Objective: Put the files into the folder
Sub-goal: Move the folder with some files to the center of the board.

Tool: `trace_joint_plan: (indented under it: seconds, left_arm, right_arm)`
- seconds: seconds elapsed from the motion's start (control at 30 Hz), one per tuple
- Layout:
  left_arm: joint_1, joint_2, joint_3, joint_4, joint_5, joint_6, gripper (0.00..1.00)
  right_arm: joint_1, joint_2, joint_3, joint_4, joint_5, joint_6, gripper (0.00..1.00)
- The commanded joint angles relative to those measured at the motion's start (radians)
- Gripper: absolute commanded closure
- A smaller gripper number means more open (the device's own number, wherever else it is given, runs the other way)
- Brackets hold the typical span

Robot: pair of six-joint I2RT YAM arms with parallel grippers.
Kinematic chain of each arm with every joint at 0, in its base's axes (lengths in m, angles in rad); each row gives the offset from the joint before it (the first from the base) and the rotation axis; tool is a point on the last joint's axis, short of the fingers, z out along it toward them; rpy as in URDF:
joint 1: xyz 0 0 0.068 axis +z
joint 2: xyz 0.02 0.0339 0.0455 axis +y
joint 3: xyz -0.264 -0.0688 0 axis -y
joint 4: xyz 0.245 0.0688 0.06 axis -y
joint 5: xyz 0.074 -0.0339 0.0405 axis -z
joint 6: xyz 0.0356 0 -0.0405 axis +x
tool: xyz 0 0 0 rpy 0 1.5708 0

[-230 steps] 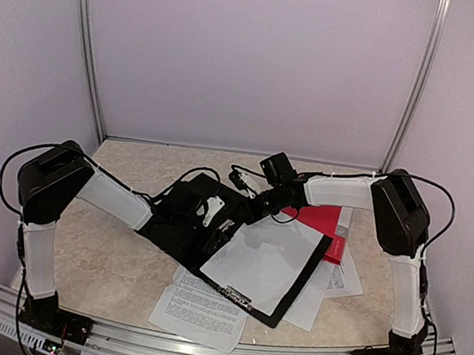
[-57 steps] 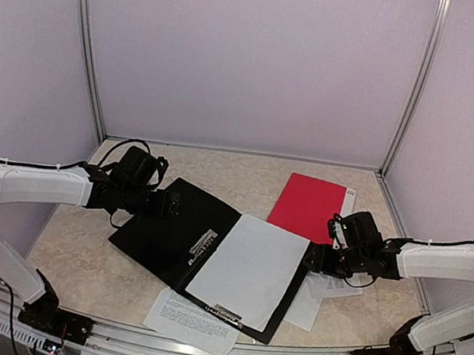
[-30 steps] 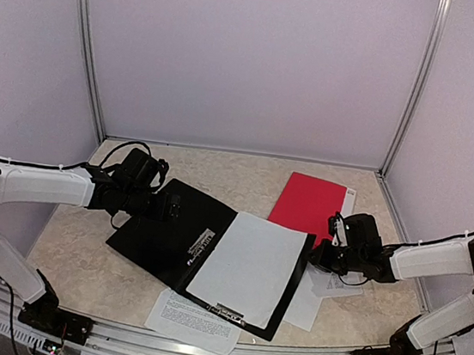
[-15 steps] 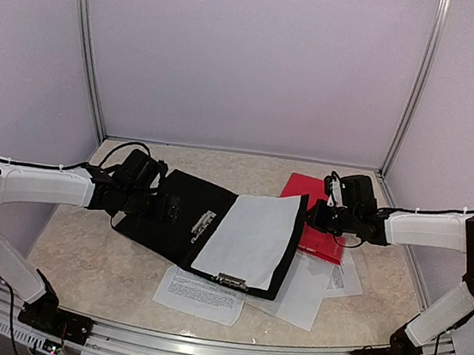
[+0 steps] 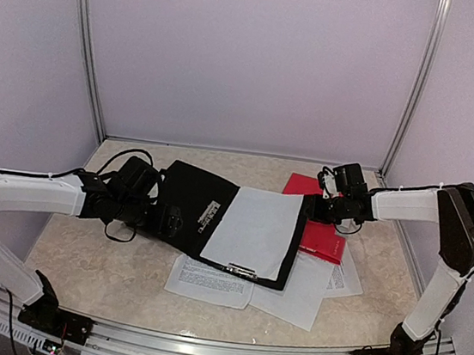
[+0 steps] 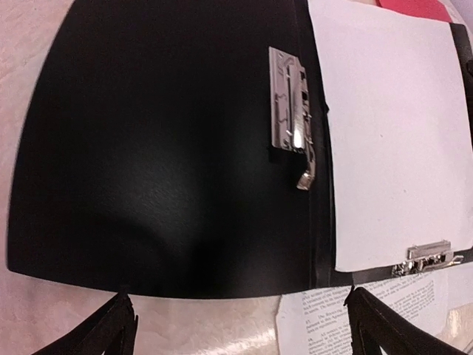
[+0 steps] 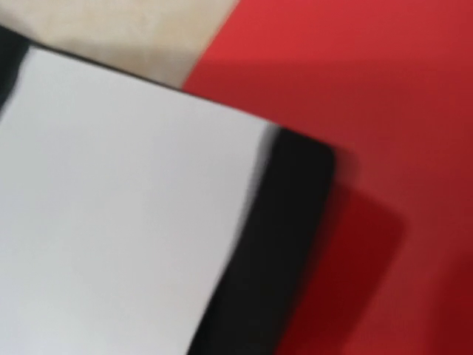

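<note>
My left gripper stood wide open, empty, at the near left edge of the folder. The files lay right of it, partly under the folder, long side front-back, nearer the right arm. Whether the right gripper, at the far corner, was open or closed, I could not tell.

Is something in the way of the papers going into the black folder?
Yes. The open folder itself lies on the far edges of the loose papers, so they are partly tucked under it.
</note>
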Motion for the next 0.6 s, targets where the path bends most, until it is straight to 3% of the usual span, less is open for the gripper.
trace_joint_plan:
  seconds: [0.0, 0.1, 0.2, 0.4, 0.57]
  left_arm:
    - [-0.087, -0.043, -0.066, -0.031, 0.120, -0.116, 0.07]
    - [-0.157, -0.015, -0.062, -0.062, 0.129, -0.172, 0.11]
    - [-0.205, 0.025, -0.057, -0.073, 0.138, -0.223, 0.16]
    - [-0.255, 0.096, -0.055, -0.096, 0.176, -0.312, 0.18]
    - [-0.292, 0.147, -0.040, -0.129, 0.164, -0.350, 0.21]
  right_arm:
    - [-0.002, -0.016, 0.016, -0.036, -0.009, -0.075, 0.77]
    - [0.030, -0.067, 0.010, -0.052, 0.019, -0.104, 0.60]
    - [0.090, -0.129, -0.011, -0.073, 0.063, -0.133, 0.52]
    - [0.262, -0.232, -0.065, -0.106, 0.137, -0.177, 0.48]
    - [0.382, -0.276, -0.185, 0.006, 0.003, -0.133, 0.49]
